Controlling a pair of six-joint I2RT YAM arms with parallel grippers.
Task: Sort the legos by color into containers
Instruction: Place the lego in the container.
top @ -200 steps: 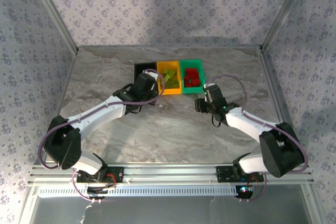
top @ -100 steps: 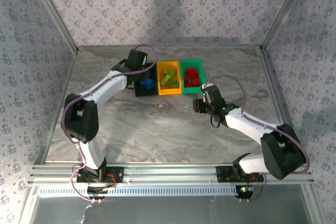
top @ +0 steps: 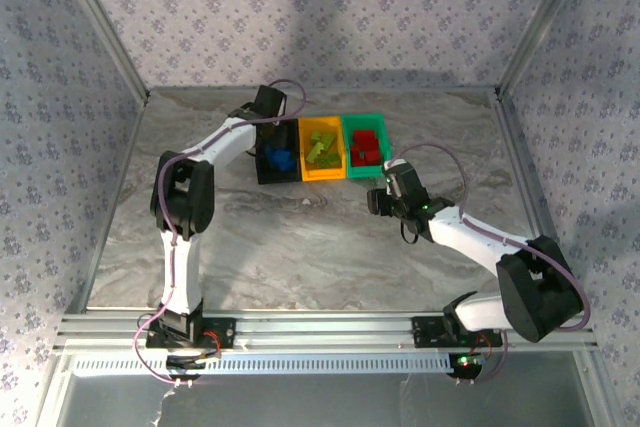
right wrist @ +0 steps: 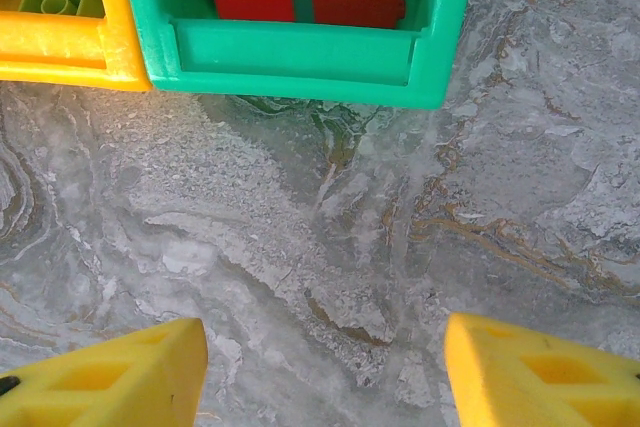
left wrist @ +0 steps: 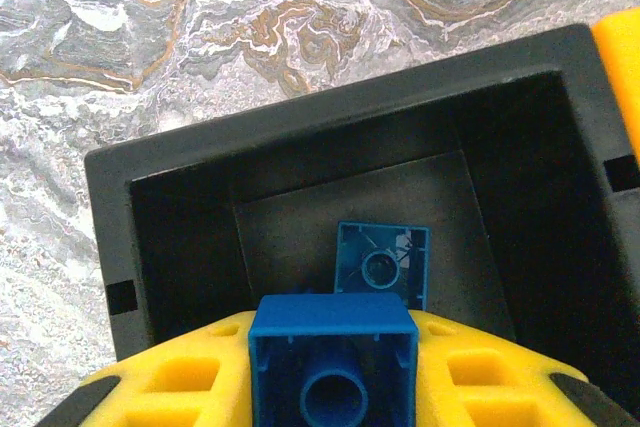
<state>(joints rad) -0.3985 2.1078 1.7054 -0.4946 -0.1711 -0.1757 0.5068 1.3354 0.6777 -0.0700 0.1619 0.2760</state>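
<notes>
No text, label, brand, number or sign is legible anywhere, neither on the containers (top: 366, 117), the legos (top: 362, 148), the table (top: 300, 247) nor the walls (top: 320, 17).

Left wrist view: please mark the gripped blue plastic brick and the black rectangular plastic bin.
Gripped blue plastic brick (left wrist: 332, 317), left wrist view, its flat upper face.
Black rectangular plastic bin (left wrist: 300, 117), left wrist view, its upper rim.

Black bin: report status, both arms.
Left gripper shut on blue brick over black bin. Right gripper open, empty, short of green bin. A second brick lies inside.
</notes>
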